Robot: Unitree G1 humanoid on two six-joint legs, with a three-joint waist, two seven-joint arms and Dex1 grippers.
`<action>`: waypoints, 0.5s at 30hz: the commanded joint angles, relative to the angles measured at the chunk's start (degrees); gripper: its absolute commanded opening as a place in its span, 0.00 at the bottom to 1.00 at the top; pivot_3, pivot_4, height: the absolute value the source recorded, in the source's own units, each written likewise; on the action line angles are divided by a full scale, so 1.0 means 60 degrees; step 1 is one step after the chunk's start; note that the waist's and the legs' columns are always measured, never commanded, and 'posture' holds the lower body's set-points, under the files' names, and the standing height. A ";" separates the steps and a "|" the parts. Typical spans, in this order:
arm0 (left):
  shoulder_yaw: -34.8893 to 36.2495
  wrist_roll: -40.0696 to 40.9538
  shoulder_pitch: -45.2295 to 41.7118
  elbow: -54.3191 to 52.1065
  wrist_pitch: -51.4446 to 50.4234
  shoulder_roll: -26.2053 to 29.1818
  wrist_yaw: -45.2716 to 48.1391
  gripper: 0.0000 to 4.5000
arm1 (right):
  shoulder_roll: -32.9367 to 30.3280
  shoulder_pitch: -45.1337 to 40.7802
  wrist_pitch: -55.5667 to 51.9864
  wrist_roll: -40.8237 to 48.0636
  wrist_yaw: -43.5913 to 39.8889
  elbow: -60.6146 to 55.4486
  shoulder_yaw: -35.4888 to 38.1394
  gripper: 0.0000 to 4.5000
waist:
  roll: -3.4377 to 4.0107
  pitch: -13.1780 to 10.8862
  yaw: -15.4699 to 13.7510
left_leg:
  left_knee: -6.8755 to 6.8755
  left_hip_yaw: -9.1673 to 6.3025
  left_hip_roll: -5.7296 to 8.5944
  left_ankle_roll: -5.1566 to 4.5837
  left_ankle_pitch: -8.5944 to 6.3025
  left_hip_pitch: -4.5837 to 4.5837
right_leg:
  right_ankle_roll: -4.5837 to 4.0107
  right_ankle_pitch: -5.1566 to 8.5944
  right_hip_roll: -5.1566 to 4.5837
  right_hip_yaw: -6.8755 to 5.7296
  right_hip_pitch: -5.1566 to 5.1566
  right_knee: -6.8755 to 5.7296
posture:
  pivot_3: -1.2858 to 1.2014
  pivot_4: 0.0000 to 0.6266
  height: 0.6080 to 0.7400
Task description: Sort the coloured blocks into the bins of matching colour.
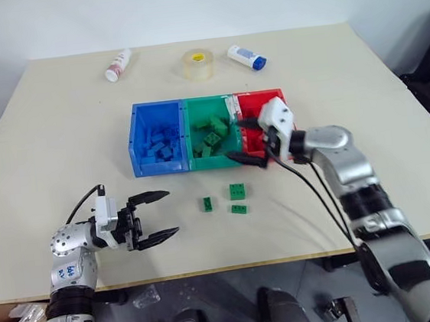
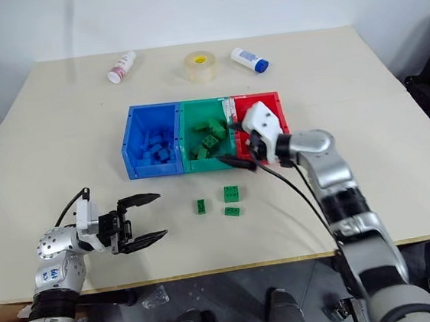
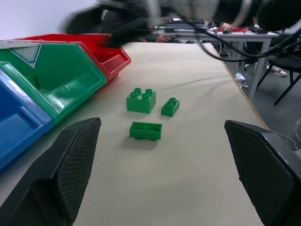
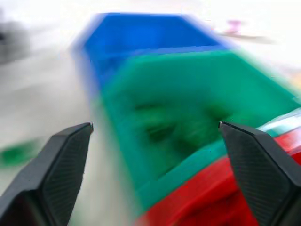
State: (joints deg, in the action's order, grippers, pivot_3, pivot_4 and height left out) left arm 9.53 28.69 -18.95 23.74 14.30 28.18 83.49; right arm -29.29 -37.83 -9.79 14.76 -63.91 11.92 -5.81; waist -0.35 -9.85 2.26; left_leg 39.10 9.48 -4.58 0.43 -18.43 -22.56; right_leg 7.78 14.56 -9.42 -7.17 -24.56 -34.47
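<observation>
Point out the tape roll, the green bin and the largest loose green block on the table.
tape roll (image 1: 198,64), left eye view, on its front wall.
green bin (image 1: 213,162), left eye view, on its near wall.
largest loose green block (image 1: 237,191), left eye view, on its studded top.

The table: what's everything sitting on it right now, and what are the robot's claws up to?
Table: one, beige.
Bins: three in a row mid-table; blue bin on the left, green bin in the middle, red bin on the right.
Blue blocks: several, in the blue bin.
Green blocks, binned: several, in the green bin.
Green blocks, loose: three, on the table in front of the bins.
Bottles: two, white, far edge; one red-labelled, one blue-capped.
Tape roll: one, yellowish, between the bottles.
Left gripper: open, empty, near the table's front left.
Right gripper: open, empty, over the green and red bins.
</observation>
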 commanded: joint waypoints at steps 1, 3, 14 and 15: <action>-0.0011 0.0009 -0.0226 0.0173 0.0092 0.0068 0.0142 1.00 | -0.1253 0.1375 -0.0746 0.1090 -0.0878 -0.2188 0.0906 0.99 | 0.0000 0.0000 -0.0063 | 0.0001 0.0004 0.0002 -0.0001 -0.0001 -0.0001 | 0.0001 0.0000 0.0000 0.0003 -0.0001 0.0002 | 0.52 0.24 1.00; -0.0018 0.0003 -0.0327 0.0324 0.0111 0.0092 0.0221 1.00 | -0.2079 0.2451 -0.1107 0.1443 -0.1069 -0.2925 0.1498 0.99 | 0.0000 0.0000 -0.0110 | 0.0004 0.0003 0.0000 -0.0002 -0.0002 0.0007 | 0.0001 -0.0001 0.0000 0.0004 0.0004 0.0004 | 0.52 0.24 1.00; -0.0012 -0.0043 -0.0809 0.0999 0.0181 0.0237 0.0575 1.00 | -0.4372 0.6506 -0.1618 0.2098 -0.1413 -0.3928 0.4753 0.99 | -0.0007 0.0001 -0.0097 | 0.0006 0.0004 -0.0003 -0.0003 -0.0005 0.0027 | -0.0001 0.0000 0.0000 0.0004 0.0018 0.0007 | 0.52 0.24 1.00; -0.0016 -0.0042 -0.0849 0.1038 0.0184 0.0249 0.0588 1.00 | -0.4374 0.6496 -0.1655 0.2125 -0.1354 -0.3995 0.4724 0.99 | -0.0007 0.0001 -0.0096 | 0.0006 0.0004 -0.0004 -0.0003 -0.0005 0.0029 | -0.0001 0.0000 0.0000 0.0005 0.0018 0.0007 | 0.52 0.24 1.00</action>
State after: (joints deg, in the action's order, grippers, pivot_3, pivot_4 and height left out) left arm 9.00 28.29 -23.40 30.09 14.99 28.92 85.91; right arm -54.66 1.26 -19.39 25.96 -72.12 -9.43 21.03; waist -0.40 -9.85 1.69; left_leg 39.14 9.50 -4.61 0.42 -18.46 -22.38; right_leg 7.77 14.56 -9.42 -7.14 -24.45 -34.43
